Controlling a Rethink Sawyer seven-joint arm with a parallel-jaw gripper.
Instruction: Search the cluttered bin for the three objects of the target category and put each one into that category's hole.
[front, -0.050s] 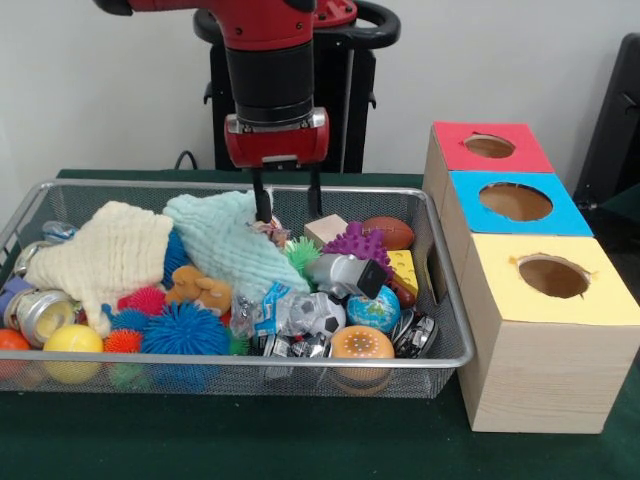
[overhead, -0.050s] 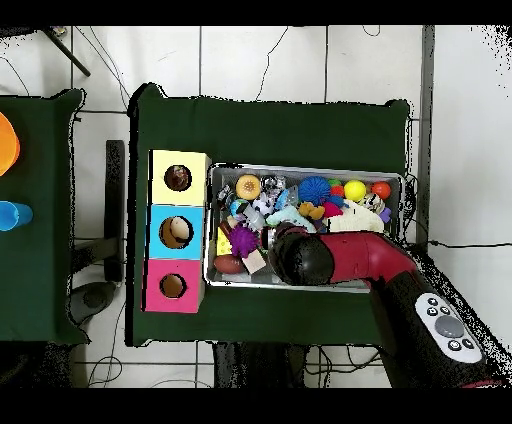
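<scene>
Desk (front, -0.050s: 300, 450): covered in dark green cloth.
Wire bin (front, -0.050s: 440, 360): rested directly on the desk, filled with toys and cloths.
Wooden box (front, -0.050s: 530, 370): stood on the desk just beside the bin, with red, blue and yellow tops, one hole in each.

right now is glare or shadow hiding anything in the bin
Front view: even light, only small glints on the metal can and the wire bin rim; its contents read clearly. Overhead view: the arm covers the bin's lower middle, and the toys there look small and soft.
</scene>
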